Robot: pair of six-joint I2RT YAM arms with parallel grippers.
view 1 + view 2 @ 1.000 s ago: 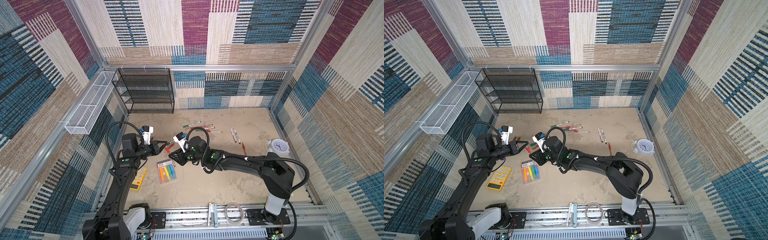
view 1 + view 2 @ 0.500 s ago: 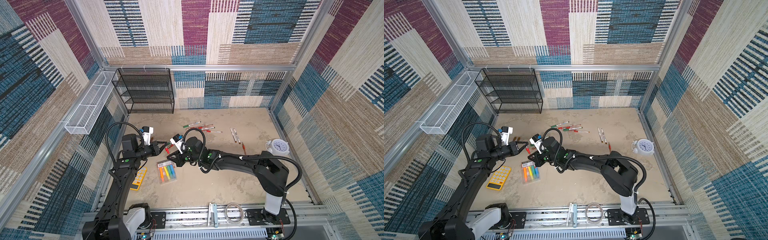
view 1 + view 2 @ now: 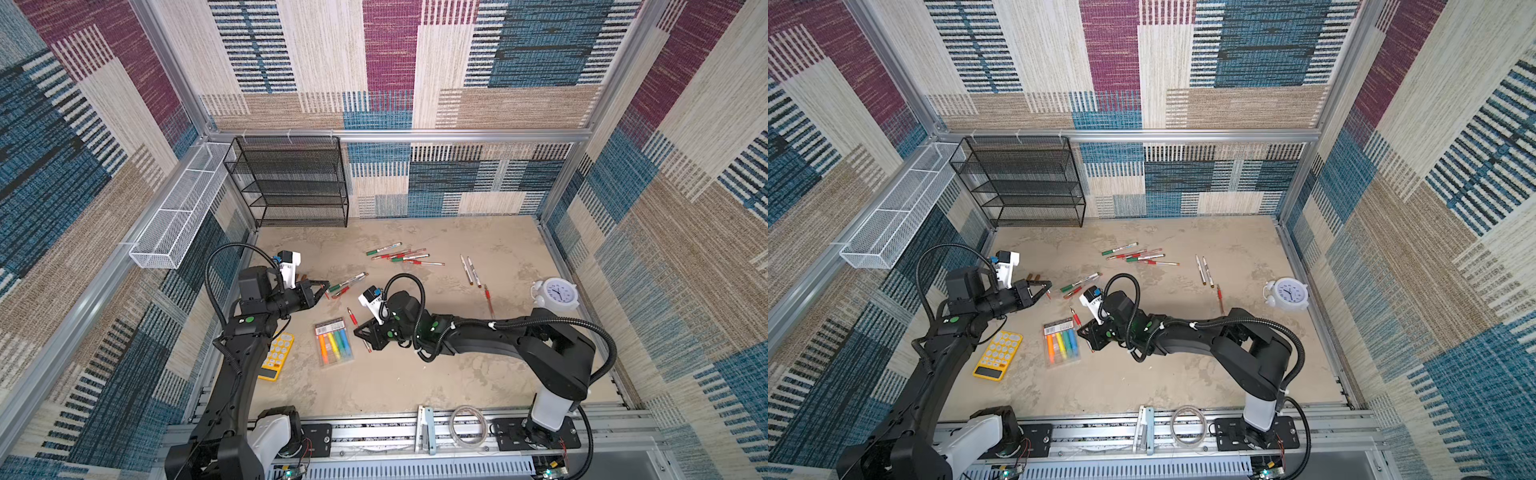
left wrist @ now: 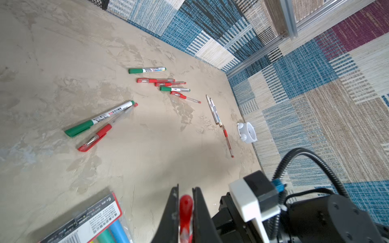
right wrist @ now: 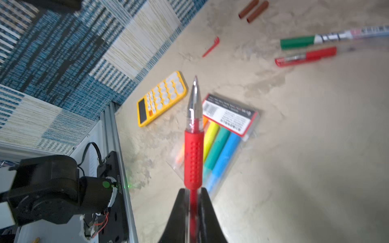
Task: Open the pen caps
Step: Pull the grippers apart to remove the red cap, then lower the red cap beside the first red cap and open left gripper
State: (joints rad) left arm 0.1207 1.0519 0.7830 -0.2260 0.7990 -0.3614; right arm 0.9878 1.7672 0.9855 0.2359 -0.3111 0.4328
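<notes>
My left gripper (image 4: pixel 185 189) is shut on a red pen cap (image 4: pixel 186 205), held above the table at the left (image 3: pixel 320 287). My right gripper (image 5: pixel 194 190) is shut on the clear barrel of a red pen (image 5: pixel 194 155). That pen's metal tip is bare and points over the highlighter pack; the gripper hangs low near mid-table (image 3: pixel 362 338). A gap separates the two grippers. Two brown caps (image 3: pixel 301 277) lie loose behind the left gripper. A green-capped marker (image 4: pixel 99 118) and a red-capped pen (image 4: pixel 94 138) lie side by side. Several more pens (image 3: pixel 401 255) lie farther back.
A clear pack of highlighters (image 3: pixel 334 347) and a yellow calculator (image 3: pixel 278 351) lie at the front left. A short red piece (image 3: pixel 353 316) lies by the left gripper. A white clock (image 3: pixel 555 293) stands at the right; a black mesh shelf (image 3: pixel 291 183) stands at the back left.
The right gripper has drawn away from the left one toward the table's front, taking the red pen with it. The red cap stayed in the left gripper, which has hardly moved.
</notes>
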